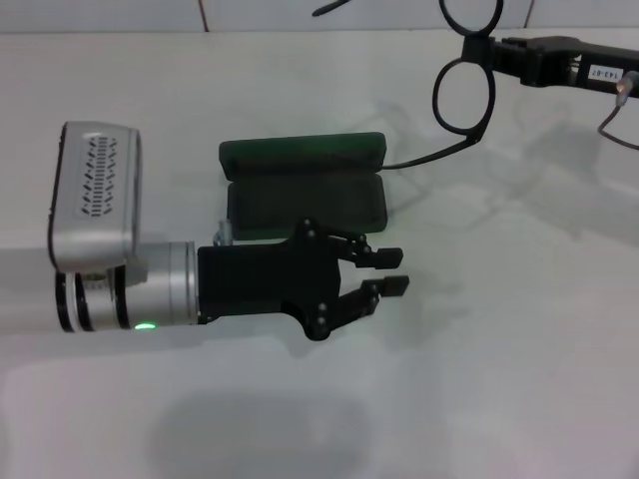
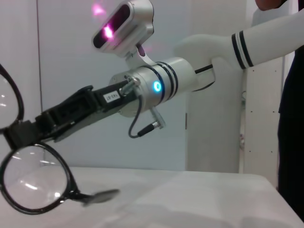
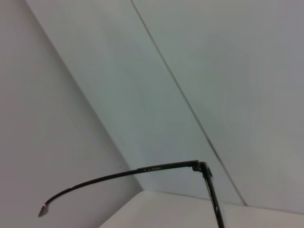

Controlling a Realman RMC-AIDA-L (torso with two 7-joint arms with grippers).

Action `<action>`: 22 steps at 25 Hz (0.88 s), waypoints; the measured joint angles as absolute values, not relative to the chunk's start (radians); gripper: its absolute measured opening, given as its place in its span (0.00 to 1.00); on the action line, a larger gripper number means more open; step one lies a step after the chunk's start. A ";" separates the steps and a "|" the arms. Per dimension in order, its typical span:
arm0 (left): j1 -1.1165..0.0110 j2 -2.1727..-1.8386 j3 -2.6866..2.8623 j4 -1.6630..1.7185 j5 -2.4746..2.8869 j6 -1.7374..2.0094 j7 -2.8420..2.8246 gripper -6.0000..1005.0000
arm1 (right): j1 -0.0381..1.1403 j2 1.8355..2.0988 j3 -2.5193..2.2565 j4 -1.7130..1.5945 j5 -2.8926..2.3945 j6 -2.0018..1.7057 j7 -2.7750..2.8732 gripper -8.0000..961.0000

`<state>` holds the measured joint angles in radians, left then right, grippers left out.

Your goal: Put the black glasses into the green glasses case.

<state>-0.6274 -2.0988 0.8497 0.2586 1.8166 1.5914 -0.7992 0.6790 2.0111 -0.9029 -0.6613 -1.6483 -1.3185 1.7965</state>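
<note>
The black glasses [image 1: 463,95] hang in the air at the far right, above the table and off to the right of the case. My right gripper [image 1: 484,50] is shut on their bridge, between the two lenses. The left wrist view shows the same hold, with the glasses [image 2: 33,178] clamped in the right gripper [image 2: 21,133] and one temple arm trailing low. A single temple arm [image 3: 142,170] crosses the right wrist view. The green glasses case [image 1: 305,185] lies open mid-table, lid tipped back. My left gripper [image 1: 387,271] hovers just in front of the case, open and holding nothing.
The white table [image 1: 499,349] runs back to a tiled wall. The left arm's silver wrist and camera housing [image 1: 95,195] sit to the left of the case. A cable [image 1: 619,120] hangs off the right arm.
</note>
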 joint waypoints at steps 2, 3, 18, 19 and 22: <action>-0.633 -2.100 0.850 0.256 1.815 1.581 -0.799 0.29 | 0.685 2.011 -0.905 -0.654 -1.650 -1.332 1.796 0.09; -0.637 -2.101 0.850 0.254 1.815 1.573 -0.800 0.25 | 0.688 2.011 -0.906 -0.652 -1.651 -1.338 1.796 0.09; -0.655 -2.102 0.848 0.244 1.790 1.555 -0.802 0.01 | 0.715 2.013 -1.040 -0.641 -1.656 -1.381 1.779 0.09; -0.656 -2.101 0.849 0.244 1.782 1.555 -0.802 0.01 | 0.716 2.013 -1.044 -0.635 -1.656 -1.378 1.776 0.09; -0.656 -2.101 0.848 0.244 1.760 1.555 -0.803 0.01 | 0.723 2.014 -1.050 -0.611 -1.657 -1.376 1.770 0.09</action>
<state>-0.6563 -2.1014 0.8482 0.2438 1.7603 1.5555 -0.8034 0.7227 2.0137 -1.0499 -0.6108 -1.6572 -1.3763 1.7698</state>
